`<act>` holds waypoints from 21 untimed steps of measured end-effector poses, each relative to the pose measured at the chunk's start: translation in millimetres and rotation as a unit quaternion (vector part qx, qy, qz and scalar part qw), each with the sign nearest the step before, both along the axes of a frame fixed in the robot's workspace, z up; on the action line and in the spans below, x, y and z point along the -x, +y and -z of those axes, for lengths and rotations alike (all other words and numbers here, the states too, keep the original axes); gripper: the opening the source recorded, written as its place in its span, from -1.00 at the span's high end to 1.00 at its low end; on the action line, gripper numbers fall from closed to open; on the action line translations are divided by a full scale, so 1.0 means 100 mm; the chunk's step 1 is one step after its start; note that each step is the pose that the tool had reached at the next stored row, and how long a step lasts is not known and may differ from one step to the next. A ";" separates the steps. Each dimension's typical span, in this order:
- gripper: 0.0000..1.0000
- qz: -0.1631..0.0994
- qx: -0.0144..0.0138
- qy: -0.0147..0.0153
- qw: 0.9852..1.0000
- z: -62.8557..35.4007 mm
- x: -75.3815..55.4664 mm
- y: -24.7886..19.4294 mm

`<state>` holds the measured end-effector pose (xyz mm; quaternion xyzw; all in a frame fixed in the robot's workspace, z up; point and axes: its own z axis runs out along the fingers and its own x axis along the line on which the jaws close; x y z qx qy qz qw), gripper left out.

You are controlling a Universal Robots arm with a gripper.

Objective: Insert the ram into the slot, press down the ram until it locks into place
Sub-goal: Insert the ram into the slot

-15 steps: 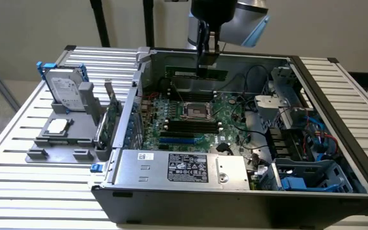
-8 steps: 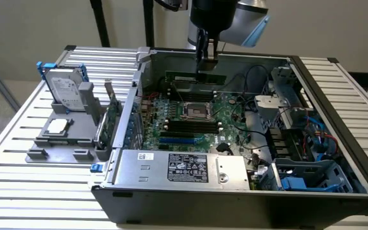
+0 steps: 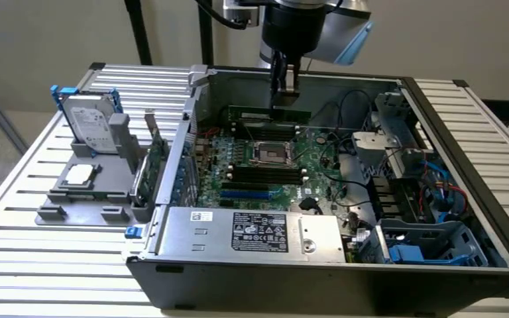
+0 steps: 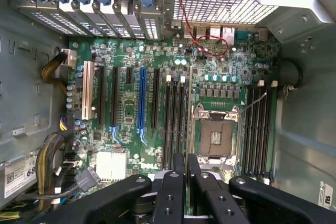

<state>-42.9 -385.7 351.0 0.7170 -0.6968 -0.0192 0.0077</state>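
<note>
Gripper (image 3: 285,99) pinches ram (image 3: 250,114) mid-length, edge down, above motherboard (image 3: 318,144). Ram long axis parallel to black slots (image 3: 264,174) lying below gripper; ram apparently not seated.

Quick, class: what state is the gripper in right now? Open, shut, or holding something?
The gripper: shut, holding the ram by its upper edge.

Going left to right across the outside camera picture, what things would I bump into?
Hard drive → upright green expansion card → ram, gripped by the tool → blue cables.
</note>
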 end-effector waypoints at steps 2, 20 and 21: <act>0.73 0.000 0.000 0.000 1.000 0.037 0.00 0.000; 0.73 0.000 0.001 0.000 1.000 0.365 -0.03 0.000; 0.73 0.000 0.001 0.000 1.000 0.383 -0.03 0.000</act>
